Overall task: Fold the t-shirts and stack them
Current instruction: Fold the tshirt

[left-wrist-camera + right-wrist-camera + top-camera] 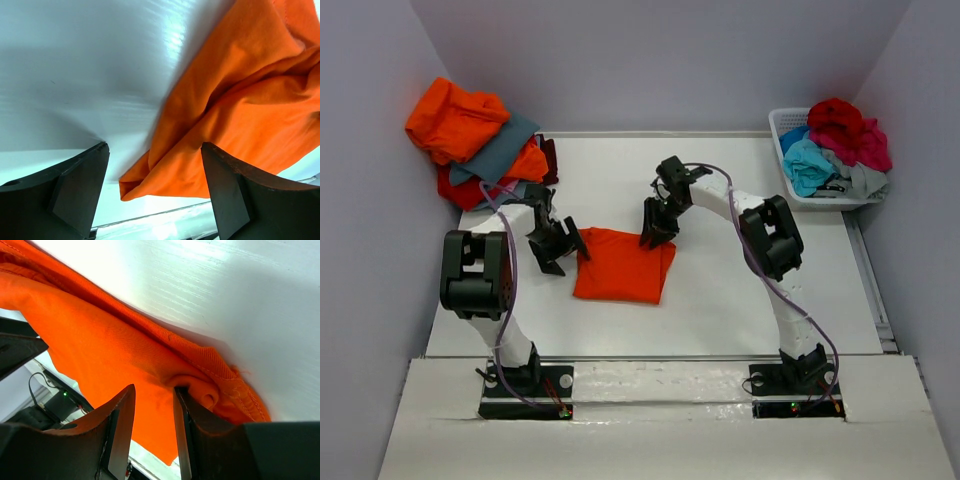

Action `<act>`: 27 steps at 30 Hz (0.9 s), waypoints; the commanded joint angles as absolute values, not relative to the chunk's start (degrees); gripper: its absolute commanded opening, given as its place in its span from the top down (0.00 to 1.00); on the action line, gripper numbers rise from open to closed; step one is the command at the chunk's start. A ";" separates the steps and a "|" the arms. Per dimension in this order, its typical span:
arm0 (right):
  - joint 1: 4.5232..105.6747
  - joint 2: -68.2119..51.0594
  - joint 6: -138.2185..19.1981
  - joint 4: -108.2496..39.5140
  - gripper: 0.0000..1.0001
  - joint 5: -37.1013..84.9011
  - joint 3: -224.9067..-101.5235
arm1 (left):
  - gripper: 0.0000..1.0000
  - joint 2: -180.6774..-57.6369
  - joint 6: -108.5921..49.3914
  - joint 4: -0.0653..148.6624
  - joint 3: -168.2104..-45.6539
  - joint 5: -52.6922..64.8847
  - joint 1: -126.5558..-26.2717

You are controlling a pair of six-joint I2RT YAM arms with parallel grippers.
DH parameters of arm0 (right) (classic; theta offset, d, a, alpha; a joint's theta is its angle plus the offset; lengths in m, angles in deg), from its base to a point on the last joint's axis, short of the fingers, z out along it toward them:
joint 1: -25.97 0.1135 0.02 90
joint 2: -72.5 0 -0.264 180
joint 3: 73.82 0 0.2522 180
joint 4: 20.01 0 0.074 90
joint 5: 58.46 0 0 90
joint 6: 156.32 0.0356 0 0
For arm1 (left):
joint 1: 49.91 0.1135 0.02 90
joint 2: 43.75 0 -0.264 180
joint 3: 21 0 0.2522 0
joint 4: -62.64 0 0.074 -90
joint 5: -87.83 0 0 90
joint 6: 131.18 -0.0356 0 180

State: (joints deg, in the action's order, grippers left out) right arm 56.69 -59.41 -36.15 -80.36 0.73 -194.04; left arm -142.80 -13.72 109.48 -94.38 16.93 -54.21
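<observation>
A bright orange-red t-shirt (620,268) lies folded into a rough rectangle on the white table (720,300), between my two grippers. My left gripper (558,245) is wide open at the shirt's left edge. In the left wrist view (155,195) a corner of the shirt (235,110) hangs between the fingers, not pinched. My right gripper (658,228) is at the shirt's far right corner. In the right wrist view (154,405) its jaws stand narrowly apart, with the shirt (100,350) behind them and a rolled hem against one fingertip (182,400).
A pile of orange (455,118), slate-grey (500,150) and red shirts lies at the back left corner. A white slatted basket (782,125) at the back right holds crimson (845,125), turquoise (808,160) and grey clothes. Grey walls enclose the table.
</observation>
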 commanded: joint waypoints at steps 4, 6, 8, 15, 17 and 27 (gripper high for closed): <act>55.85 -59.60 -37.85 -82.29 0.58 0.52 -197.27 | 0.12 -147.72 -16.48 107.18 -96.38 22.51 -51.68; 55.85 -59.51 -38.02 -82.37 0.58 0.17 -197.36 | 0.12 -148.95 -16.48 104.98 -95.33 26.46 -51.67; 55.85 -59.24 -38.55 -82.73 0.58 -0.19 -197.44 | 0.12 -149.74 -16.57 103.83 -94.62 28.85 -51.06; 55.85 -54.59 -39.34 -83.96 0.57 -2.21 -196.57 | 0.12 -150.45 -16.75 101.89 -91.89 30.62 -51.06; 55.85 -53.54 -39.34 -84.13 0.57 -3.44 -194.99 | 0.12 -150.28 -16.92 101.89 -91.19 30.09 -50.44; 55.85 -48.17 -40.40 -84.93 0.57 -7.65 -186.81 | 0.12 -147.37 -17.71 106.28 -90.66 21.74 -49.91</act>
